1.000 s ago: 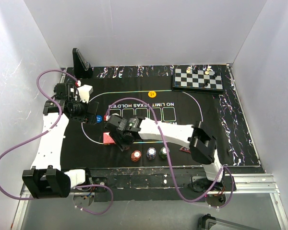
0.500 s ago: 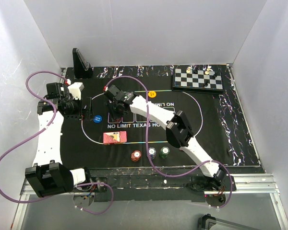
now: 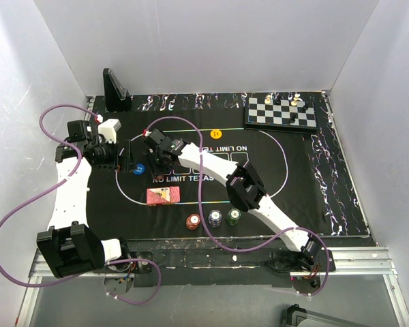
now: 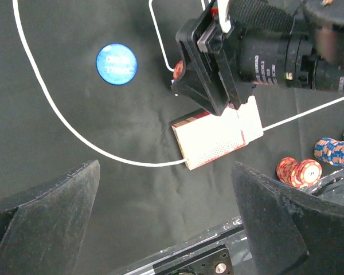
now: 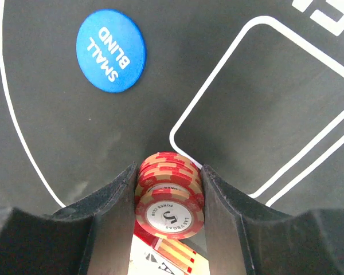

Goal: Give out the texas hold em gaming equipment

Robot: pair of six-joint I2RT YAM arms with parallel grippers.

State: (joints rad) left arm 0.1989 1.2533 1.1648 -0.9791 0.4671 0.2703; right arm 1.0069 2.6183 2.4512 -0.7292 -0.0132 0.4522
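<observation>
- Mat (image 3: 296,197): black, lies flat on the table; white oval line, printed "NO LIMIT TEXAS HOLD'EM".
- Chessboard (image 3: 281,112): black-and-white, at the far right, by the mat's far edge.
- Chess pieces (image 3: 296,101): dark and light, grouped on the board's far rows.
- Stand (image 3: 114,90): black wedge, upright, far left corner.
- Table (image 3: 334,170): black marbled surface, exposed right of the mat.
- Walls (image 3: 204,41): white, three sides.

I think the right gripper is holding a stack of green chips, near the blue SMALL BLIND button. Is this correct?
Not quite, the colour is wrong. The right wrist view shows the right gripper holding a stack of red chips, not green ones, near the blue SMALL BLIND button.
</observation>
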